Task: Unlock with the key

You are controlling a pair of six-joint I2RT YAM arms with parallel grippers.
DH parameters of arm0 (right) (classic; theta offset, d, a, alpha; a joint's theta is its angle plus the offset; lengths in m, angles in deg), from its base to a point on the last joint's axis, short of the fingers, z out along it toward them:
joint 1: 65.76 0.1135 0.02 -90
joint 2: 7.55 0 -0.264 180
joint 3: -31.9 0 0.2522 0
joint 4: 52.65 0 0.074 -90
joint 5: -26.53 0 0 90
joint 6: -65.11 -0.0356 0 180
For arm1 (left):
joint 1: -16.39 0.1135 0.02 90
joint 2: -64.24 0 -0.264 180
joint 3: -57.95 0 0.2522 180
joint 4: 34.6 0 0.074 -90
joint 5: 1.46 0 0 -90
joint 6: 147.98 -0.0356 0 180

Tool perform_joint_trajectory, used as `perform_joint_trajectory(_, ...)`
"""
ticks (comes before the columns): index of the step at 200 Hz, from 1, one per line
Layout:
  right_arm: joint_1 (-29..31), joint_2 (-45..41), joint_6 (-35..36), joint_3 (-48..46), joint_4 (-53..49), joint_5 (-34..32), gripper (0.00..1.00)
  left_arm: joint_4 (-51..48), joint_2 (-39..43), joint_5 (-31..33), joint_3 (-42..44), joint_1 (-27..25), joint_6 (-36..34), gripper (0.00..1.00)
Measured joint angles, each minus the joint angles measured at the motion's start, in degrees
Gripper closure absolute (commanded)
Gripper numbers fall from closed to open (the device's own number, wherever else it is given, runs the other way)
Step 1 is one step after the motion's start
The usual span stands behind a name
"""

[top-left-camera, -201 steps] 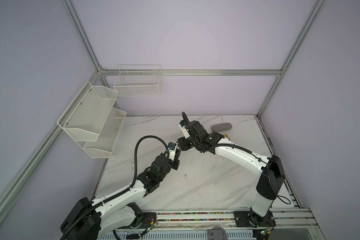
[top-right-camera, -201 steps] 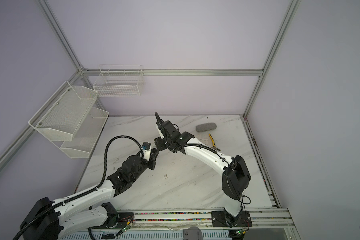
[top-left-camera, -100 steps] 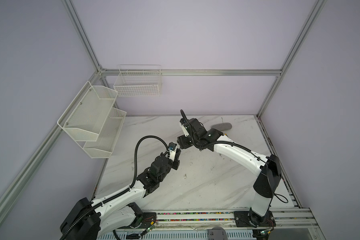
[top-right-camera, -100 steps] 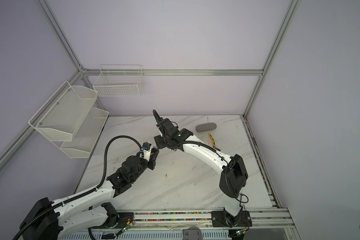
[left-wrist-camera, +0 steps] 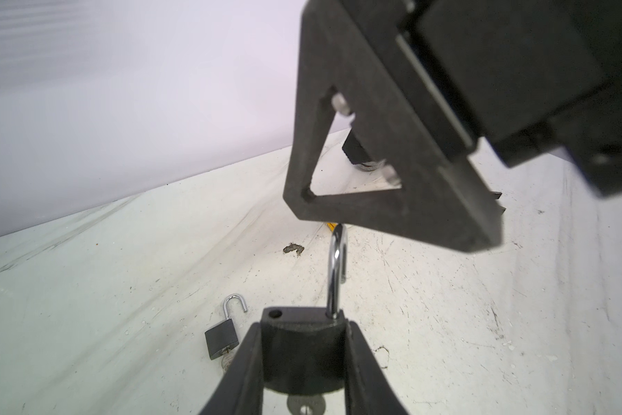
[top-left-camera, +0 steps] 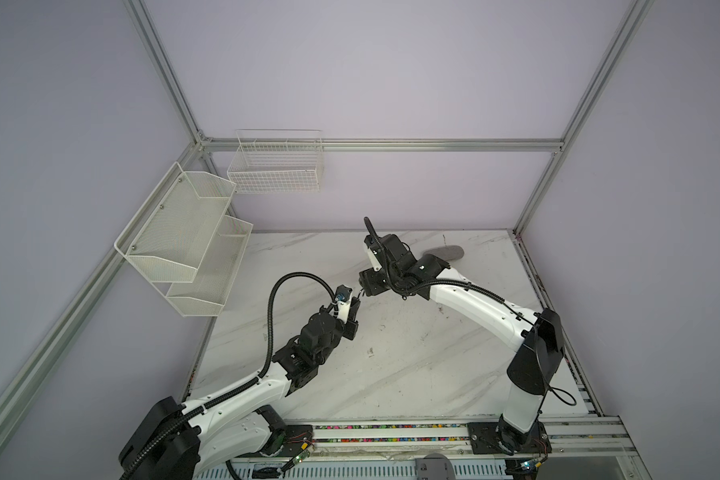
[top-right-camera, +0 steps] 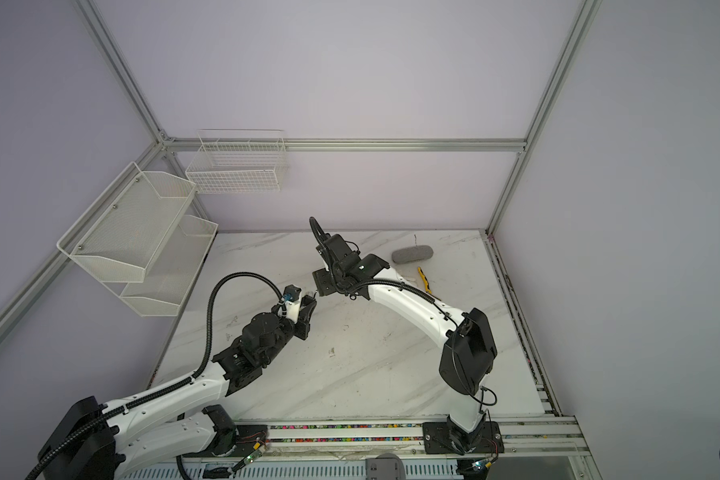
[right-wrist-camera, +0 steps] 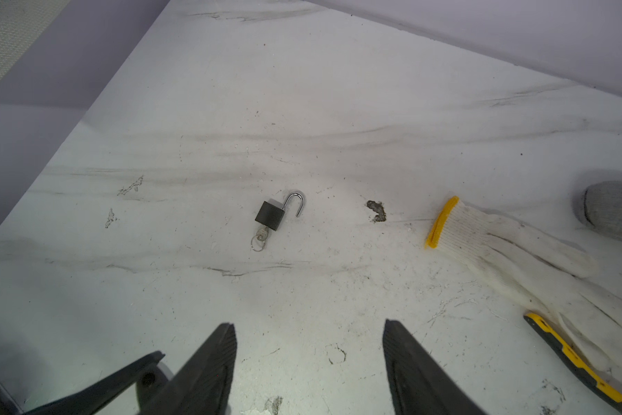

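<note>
My left gripper (left-wrist-camera: 302, 325) is shut on a dark padlock (left-wrist-camera: 302, 352) held above the table. Its silver shackle (left-wrist-camera: 336, 266) stands lifted, one leg out of its hole. The key (left-wrist-camera: 305, 407) sticks out of the padlock's underside. In both top views this gripper (top-left-camera: 352, 301) (top-right-camera: 308, 303) sits mid-table. My right gripper (right-wrist-camera: 307, 330) is open and empty, hovering just beyond the shackle (top-left-camera: 368, 284) (top-right-camera: 320, 284). One of its fingers (left-wrist-camera: 374, 172) looms over the shackle in the left wrist view.
A second small padlock (right-wrist-camera: 270, 215) (left-wrist-camera: 221, 337) lies on the table, shackle open, key in it. A white glove (right-wrist-camera: 499, 248), a yellow-black tool (right-wrist-camera: 571, 363) (top-right-camera: 424, 279) and a grey oblong object (top-left-camera: 443, 252) lie at the back right. Mesh shelves (top-left-camera: 183, 241) hang left.
The right gripper's jaws have spread a little wider and the arm has shifted slightly. The left arm has held still with the padlock.
</note>
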Motion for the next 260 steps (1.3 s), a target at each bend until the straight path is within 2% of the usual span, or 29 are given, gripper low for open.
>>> perform_joint_trajectory(76,-0.3,-2.6,0.9,-4.5,0.1,4.0,0.32,1.9,-0.3,0.4,0.0,0.0,0.0,1.0)
perform_joint_trajectory(111,-1.0,-4.0,0.8,-4.4,0.2,1.9,0.31,2.1,-0.3,0.2,0.0,0.0,-0.2,1.0)
perform_joint_trajectory(162,-1.4,-4.8,0.3,-0.5,0.7,4.0,0.29,2.1,-1.0,-0.1,0.0,0.0,-0.3,1.0)
perform_joint_trajectory(198,-1.4,-1.7,-0.3,2.8,0.7,7.4,0.29,2.1,-1.0,-0.1,0.0,0.0,-1.0,1.0)
perform_joint_trajectory(260,-1.6,2.0,-0.4,3.1,-0.8,8.1,0.29,2.1,-1.0,-0.1,0.0,0.0,-1.1,1.0)
